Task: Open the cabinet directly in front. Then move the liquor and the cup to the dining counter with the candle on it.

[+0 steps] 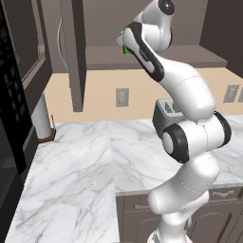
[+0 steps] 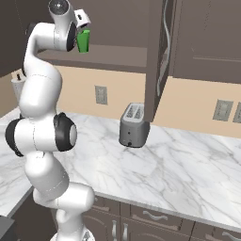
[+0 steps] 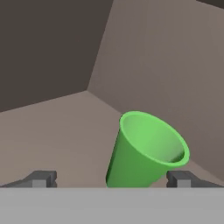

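Cup, the small bright green tapered one point(image 3: 146, 153), stood upright on the shelf inside the open dark grey-brown wall cabinet point(image 2: 155, 61), between the hand's point(image 3: 111, 178) wide-apart fingertips but nearer one, so an off-centre squeeze looked liable to tip it.

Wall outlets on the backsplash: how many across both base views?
3. One outlet behind the arm, left of the toaster; a pair at the far right. The arm may hide more.
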You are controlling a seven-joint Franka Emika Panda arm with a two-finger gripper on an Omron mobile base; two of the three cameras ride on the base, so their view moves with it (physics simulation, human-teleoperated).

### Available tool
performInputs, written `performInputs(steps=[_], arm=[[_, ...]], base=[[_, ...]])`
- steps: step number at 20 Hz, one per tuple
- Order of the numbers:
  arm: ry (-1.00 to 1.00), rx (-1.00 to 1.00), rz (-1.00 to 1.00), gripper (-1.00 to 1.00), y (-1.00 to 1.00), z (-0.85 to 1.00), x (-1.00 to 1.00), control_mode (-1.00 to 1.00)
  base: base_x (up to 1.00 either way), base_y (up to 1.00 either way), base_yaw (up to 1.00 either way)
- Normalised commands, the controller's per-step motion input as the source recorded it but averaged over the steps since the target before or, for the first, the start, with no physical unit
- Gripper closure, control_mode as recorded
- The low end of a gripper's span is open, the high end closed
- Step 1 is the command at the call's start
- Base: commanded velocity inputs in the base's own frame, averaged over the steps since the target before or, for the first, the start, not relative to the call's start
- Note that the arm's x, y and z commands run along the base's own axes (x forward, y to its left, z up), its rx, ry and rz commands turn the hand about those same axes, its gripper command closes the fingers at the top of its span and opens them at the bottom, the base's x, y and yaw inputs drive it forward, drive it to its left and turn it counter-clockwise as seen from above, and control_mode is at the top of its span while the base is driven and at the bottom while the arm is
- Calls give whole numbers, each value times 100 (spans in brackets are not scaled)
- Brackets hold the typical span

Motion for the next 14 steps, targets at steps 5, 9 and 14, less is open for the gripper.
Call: performInputs(steps=[5, 9, 14], arm=[[2, 0, 0, -100, 0, 0, 27, -100], [0, 0, 0, -100, 0, 0, 27, -100], [0, 0, 0, -100, 0, 0, 26, -100]], base=[[0, 0, 0], [0, 0, 0], [0, 0, 0]])
